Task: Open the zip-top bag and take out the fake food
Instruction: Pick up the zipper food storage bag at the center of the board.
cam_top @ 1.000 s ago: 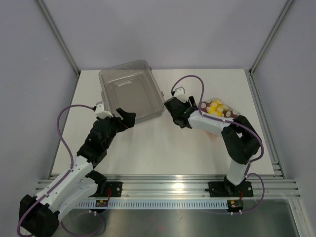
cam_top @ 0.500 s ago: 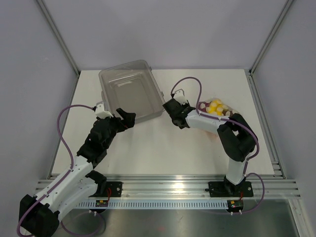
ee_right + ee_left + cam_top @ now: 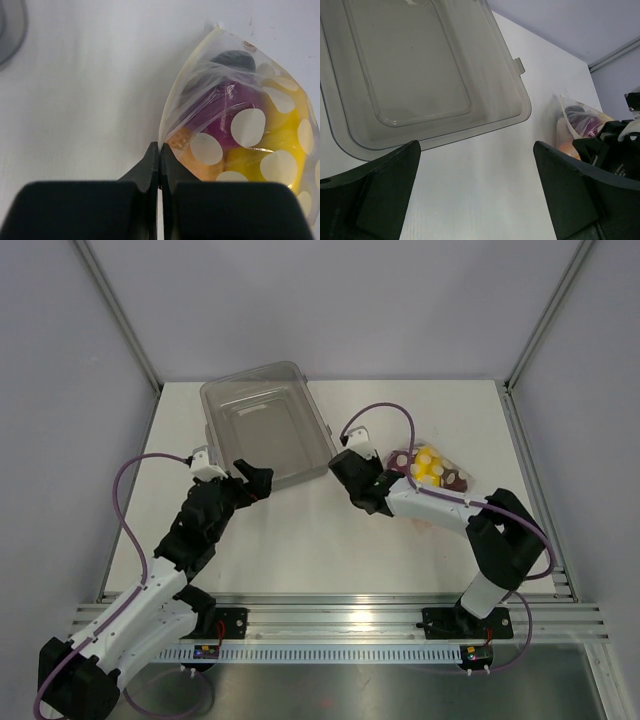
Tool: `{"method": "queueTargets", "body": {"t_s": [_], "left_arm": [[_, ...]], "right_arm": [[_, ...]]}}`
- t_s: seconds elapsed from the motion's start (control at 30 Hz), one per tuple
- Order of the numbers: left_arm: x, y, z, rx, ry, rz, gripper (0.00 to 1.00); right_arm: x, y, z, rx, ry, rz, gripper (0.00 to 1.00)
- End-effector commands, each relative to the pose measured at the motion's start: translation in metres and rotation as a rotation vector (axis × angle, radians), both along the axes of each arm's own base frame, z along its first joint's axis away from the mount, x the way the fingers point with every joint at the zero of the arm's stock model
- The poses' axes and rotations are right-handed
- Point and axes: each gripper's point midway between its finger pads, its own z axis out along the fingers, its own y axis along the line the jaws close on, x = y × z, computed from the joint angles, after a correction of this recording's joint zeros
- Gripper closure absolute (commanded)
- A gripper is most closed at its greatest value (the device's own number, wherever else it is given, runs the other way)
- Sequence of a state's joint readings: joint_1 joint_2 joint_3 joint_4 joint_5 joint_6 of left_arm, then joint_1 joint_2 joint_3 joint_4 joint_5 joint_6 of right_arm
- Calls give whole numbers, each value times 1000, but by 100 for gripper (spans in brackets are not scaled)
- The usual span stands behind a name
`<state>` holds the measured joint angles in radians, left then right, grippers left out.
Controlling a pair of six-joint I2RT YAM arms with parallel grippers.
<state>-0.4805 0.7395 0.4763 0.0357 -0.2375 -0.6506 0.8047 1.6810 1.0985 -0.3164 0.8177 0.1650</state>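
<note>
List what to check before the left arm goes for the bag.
1. Right gripper has the zip-top bag by its edge: ok, shut on the film.
2. Left gripper ready to grasp: ok, open.
3. Left gripper at the bag: not ok, it hovers by the tub, apart from the bag.
4. Fake food inside the bag: ok, seen through the film.
5. Zip seal parted: cannot tell.

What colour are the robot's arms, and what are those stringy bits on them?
Both arms are white tubes with chunky black joints. The left arm and right arm each carry a looping purple cable. The left gripper and right gripper have plain black, wedge-shaped fingers.
</note>
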Motion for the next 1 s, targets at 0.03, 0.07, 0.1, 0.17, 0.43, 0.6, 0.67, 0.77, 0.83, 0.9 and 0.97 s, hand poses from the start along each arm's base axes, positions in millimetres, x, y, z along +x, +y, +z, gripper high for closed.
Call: {"method": "queueTargets", "body": {"t_s": [0.03, 0.07, 0.1, 0.17, 0.43, 0.6, 0.67, 0.77, 0.83, 0.9, 0.97], "left_arm": [[4, 5, 23, -6, -60, 26, 1], [4, 5, 23, -7, -61, 26, 1], [4, 5, 23, -6, -60, 27, 1], [4, 5, 23, -3, -58, 29, 1], [3, 5, 25, -8, -66, 24, 1], [4, 4, 25, -9, -64, 24, 1], [4, 5, 25, -6, -65, 30, 1], [3, 7, 26, -3, -70, 35, 1], [2, 5, 25, 4, -76, 20, 1], [0, -4, 29, -2, -102, -38, 1], [-1, -11, 37, -8, -147, -80, 1]], "right_arm": [[-12, 34, 32, 113, -91, 125, 100], [-15, 38, 34, 130, -94, 147, 100], [-19, 47, 37, 166, -99, 184, 100], [-26, 49, 44, 197, -111, 225, 100], [-47, 49, 75, 313, -197, 297, 100], [-53, 33, 88, 360, -252, 263, 100], [-54, 31, 92, 389, -276, 259, 100], [-54, 18, 95, 392, -311, 197, 100], [-56, 8, 99, 401, -341, 157, 100], [-56, 3, 103, 414, -365, 137, 100], [-58, -3, 104, 416, -378, 120, 100]]}}
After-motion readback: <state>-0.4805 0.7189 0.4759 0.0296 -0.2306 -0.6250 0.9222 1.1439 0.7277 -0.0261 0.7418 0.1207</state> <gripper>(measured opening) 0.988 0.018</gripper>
